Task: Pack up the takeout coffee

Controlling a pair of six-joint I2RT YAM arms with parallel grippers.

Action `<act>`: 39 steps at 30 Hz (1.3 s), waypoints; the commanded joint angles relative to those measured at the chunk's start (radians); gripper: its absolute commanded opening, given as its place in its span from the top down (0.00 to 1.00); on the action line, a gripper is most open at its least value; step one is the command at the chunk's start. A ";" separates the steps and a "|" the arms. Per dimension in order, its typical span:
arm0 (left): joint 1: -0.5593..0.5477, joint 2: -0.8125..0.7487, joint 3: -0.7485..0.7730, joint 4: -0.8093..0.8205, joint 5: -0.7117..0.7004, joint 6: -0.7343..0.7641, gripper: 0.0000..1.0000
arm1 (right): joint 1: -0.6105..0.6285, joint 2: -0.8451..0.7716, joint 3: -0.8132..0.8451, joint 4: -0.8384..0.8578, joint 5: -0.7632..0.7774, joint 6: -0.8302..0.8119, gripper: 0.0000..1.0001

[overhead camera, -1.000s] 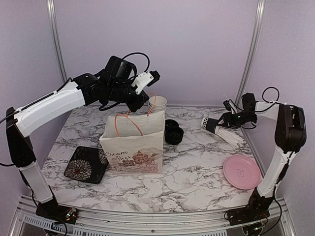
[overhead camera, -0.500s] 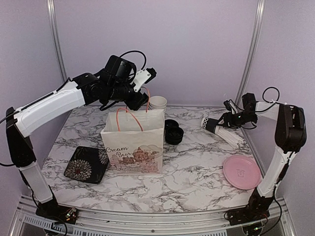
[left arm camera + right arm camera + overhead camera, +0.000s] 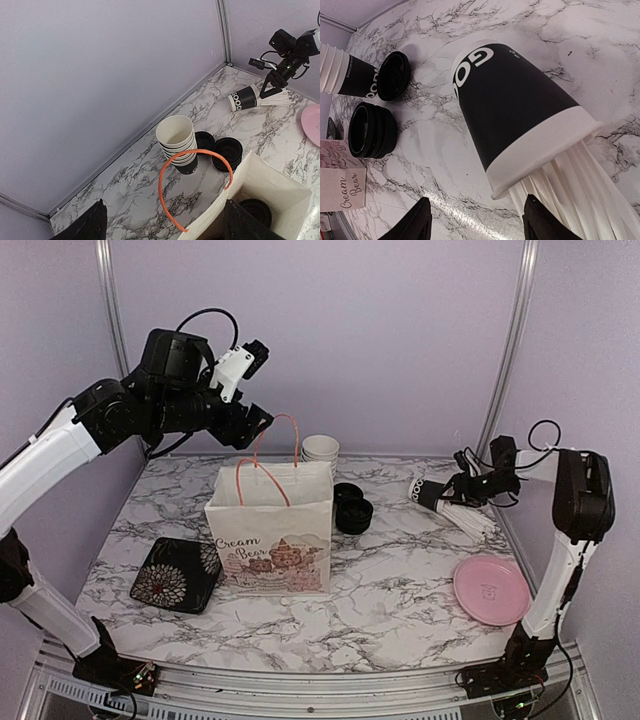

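While the left hand (image 3: 252, 426) hangs high over the back left of the tabletop (image 3: 400, 570) with its fingers (image 3: 92, 222) spread and nothing between them, the takeout coffee (image 3: 255, 211) sits down inside the paper bag (image 3: 270, 540); only its black lid shows, through the open mouth. The packing looks close to done.

The nearest hazard is the orange handle (image 3: 195, 151). In the left wrist view it stands up just below the spread fingers, so a careless drop or sideways sweep could hook it. The bag is light paper and would probably drag or tip, spilling the coffee.

The nested cups (image 3: 320, 448) and the loose lids (image 3: 352, 510) stand just behind the bag, where a shoved bag would knock them.

Across the tabletop, the right hand (image 3: 458, 490) is also spread, poised at the mouth of the tipped straw cup (image 3: 515, 100), with the white straws (image 3: 580, 190) fanning out towards it. Closing there, or nudging forward, could scatter the straws or roll the cup, which the hand is there to take a straw from. The pink plate (image 3: 491, 589) lies nearer the front edge.

The tabletop is glossy white marble pattern with grey veins, likely slippery under paper. Plain lilac walls close it in on three sides, with metal posts (image 3: 510, 340) at the back corners.
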 commanded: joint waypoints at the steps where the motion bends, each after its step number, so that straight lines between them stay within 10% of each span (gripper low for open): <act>1: -0.004 -0.058 -0.021 -0.044 -0.001 -0.038 0.19 | -0.009 0.025 0.042 0.064 -0.052 0.041 0.40; 39: -0.006 -0.099 -0.068 -0.092 -0.035 -0.057 0.19 | -0.010 0.106 0.025 0.161 -0.146 0.100 0.79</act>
